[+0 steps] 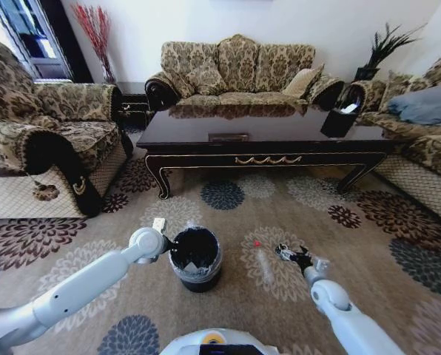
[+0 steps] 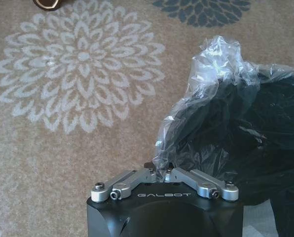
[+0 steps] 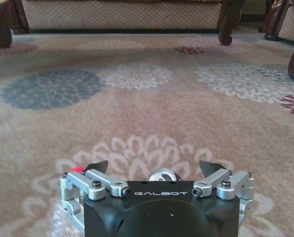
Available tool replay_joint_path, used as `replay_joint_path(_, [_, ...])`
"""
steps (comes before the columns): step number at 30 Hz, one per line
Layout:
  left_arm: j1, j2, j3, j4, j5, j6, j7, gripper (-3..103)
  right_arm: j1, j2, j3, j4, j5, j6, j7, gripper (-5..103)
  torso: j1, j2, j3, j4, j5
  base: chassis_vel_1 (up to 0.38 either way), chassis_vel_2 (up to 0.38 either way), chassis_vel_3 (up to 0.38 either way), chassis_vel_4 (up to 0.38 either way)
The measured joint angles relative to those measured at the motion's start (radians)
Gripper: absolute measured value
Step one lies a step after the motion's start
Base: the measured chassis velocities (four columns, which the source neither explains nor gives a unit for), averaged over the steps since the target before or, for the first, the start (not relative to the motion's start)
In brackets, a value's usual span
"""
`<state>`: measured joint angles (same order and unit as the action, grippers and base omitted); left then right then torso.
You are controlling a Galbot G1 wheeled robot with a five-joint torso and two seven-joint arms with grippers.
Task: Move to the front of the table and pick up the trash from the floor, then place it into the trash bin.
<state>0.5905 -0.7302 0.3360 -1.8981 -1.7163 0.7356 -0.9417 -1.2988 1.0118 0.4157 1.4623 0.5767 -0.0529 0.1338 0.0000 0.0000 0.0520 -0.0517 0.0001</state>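
Long low glossy dark-wood coffee table [image 1: 265, 137] with gold apron ornament stands ahead on beige flower-medallion carpet [image 1: 243, 214]. Small round black trash bin [image 1: 195, 259] with clear plastic liner [image 2: 211, 103] sits on carpet in front of robot. Left arm reaches forward, left gripper [image 1: 160, 244] at bin rim, fingers pinched together on the liner edge. Right arm stretched low, right gripper [image 1: 294, 255] spread apart just beside clear slim red-capped bottle [image 1: 263, 260] lying on carpet. "GALBOT" printed on both grippers.

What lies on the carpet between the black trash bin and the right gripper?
In the head view, a clear slim bottle with a red cap lies on the floor between the trash bin and the open right gripper. A small silvery can-like thing also lies there, right at the gripper's fingers.
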Motion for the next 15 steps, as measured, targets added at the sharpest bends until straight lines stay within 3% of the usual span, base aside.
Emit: replay_joint_path(15, [0.037, 0.043, -0.03, -0.045, -0.01, 0.0, -0.004, 2, 0.191, 0.204, -0.06, -0.295, -0.091, 0.124, 0.065, 100, 0.0, 0.0, 0.0, 0.0004, -0.0001, 0.0, 0.0, 0.0, 0.0])
